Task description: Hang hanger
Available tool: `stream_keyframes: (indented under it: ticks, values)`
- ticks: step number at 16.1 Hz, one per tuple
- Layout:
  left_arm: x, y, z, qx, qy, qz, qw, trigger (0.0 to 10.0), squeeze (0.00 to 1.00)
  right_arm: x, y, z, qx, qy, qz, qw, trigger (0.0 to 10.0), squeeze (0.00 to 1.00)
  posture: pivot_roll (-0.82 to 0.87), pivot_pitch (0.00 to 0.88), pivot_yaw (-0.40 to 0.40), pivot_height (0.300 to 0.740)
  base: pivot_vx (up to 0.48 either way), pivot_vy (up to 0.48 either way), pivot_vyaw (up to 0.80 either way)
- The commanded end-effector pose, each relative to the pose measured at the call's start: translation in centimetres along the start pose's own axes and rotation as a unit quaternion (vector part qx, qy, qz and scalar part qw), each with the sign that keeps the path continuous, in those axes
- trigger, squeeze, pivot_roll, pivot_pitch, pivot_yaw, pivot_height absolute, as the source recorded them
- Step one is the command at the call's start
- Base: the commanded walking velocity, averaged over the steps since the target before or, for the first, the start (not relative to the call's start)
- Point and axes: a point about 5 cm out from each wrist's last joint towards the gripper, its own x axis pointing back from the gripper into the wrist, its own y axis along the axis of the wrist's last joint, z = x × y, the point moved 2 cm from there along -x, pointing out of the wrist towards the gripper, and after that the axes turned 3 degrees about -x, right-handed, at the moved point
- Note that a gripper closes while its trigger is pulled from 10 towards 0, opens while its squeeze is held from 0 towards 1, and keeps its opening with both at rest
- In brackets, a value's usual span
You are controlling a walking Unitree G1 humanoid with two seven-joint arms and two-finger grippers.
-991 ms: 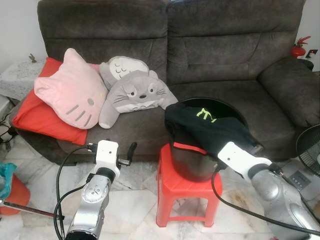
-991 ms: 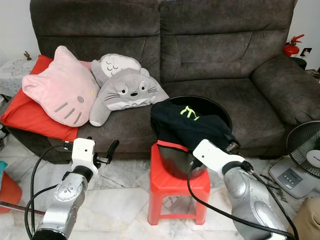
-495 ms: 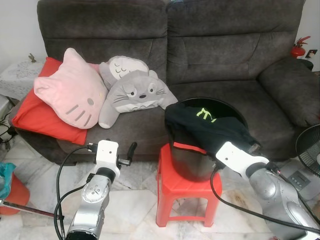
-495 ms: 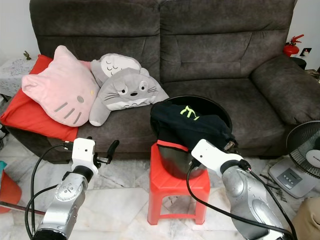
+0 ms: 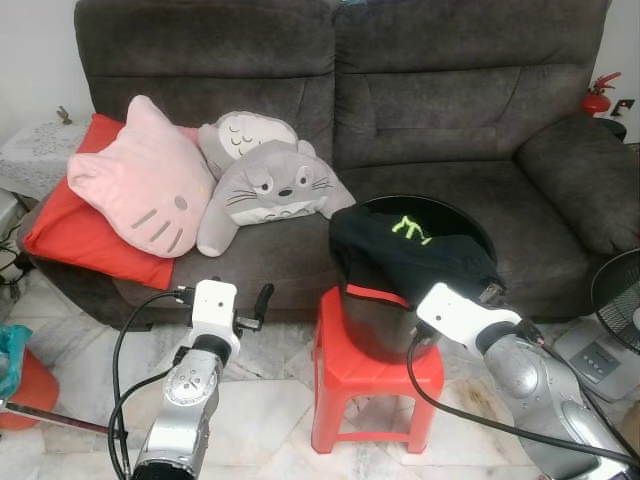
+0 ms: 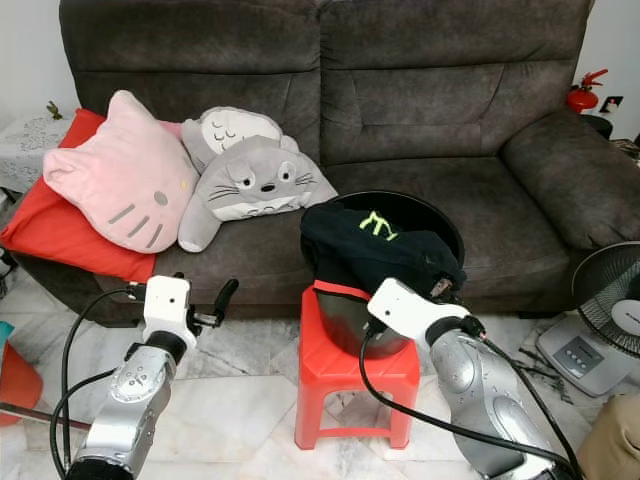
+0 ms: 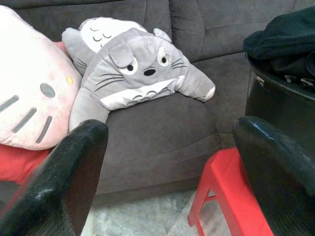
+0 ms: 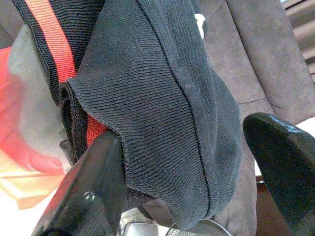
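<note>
left end effector (image 7: 162,162) spread wide, idle over floor | right end effector (image 8: 187,162) wide, fingers straddling black garment (image 5: 420,250) draped on bucket (image 5: 375,330) atop red stool (image 5: 345,375) | hanger perhaps under cloth, cannot tell | sofa (image 5: 450,110) behind

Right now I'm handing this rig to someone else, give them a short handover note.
Right tool: open, fingers either side of the black garment, not yet closed on it.
Left tool: open, holding nothing, in front of the sofa, beside the red stool.
The garment lies draped over the black bucket, which stands on the stool. I cannot make out a hanger; it may be under the fabric.
Done: right arm has reached the garment.
Left: close on it, lift it out, find the hanger and hang it.
</note>
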Motion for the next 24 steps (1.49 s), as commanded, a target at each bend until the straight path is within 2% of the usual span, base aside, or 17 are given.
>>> stream_keyframes:
  ticks: [1, 5, 7, 10, 13, 18, 24]
  values:
    - [-0.2, -0.1, 0.2, 0.003, 0.006, 0.001, 1.000, 10.0, 0.00, -0.1, 0.1, -0.1, 0.003, -0.005, 0.002, 1.000, 10.0, 0.00, -0.07, 0.000, 0.011, 0.740, 0.000, 0.000, 0.00]
    - [-0.2, -0.1, 0.2, 0.003, 0.007, 0.000, 1.000, 10.0, 0.00, 0.0, -0.7, -1.8, 0.016, -0.064, 0.024, 0.998, 10.0, 0.00, -0.07, 0.000, 0.013, 0.740, 0.000, 0.000, 0.00]
    - [-0.3, -0.1, 0.2, 0.003, 0.007, 0.000, 1.000, 10.0, 0.00, 0.0, -0.8, -2.2, 0.018, -0.075, 0.028, 0.997, 10.0, 0.00, -0.07, 0.000, 0.012, 0.740, 0.000, 0.000, 0.00]
    - [-0.3, -0.1, 0.2, 0.003, 0.007, -0.001, 1.000, 10.0, 0.00, 0.1, -1.8, -1.6, 0.017, -0.064, 0.063, 0.996, 10.0, 0.00, -0.07, 0.000, 0.012, 0.740, 0.000, 0.000, 0.00]
    - [-0.4, -0.1, 0.1, 0.003, 0.006, -0.001, 1.000, 10.0, 0.00, 0.2, -2.9, -0.4, 0.007, -0.031, 0.098, 0.995, 10.0, 0.00, -0.07, 0.000, 0.011, 0.740, 0.000, 0.000, 0.00]
    - [-0.4, -0.1, 0.1, 0.003, 0.007, -0.002, 1.000, 10.0, 0.00, -0.2, -1.5, -0.8, 0.012, -0.043, 0.062, 0.997, 10.0, 0.00, -0.07, 0.000, 0.008, 0.740, 0.000, 0.000, 0.00]
    - [-0.4, -0.1, 0.1, 0.005, 0.008, -0.002, 1.000, 10.0, 0.00, -0.2, -1.9, -0.6, 0.021, -0.039, 0.068, 0.997, 10.0, 0.00, -0.07, 0.000, 0.007, 0.740, 0.000, 0.000, 0.00]
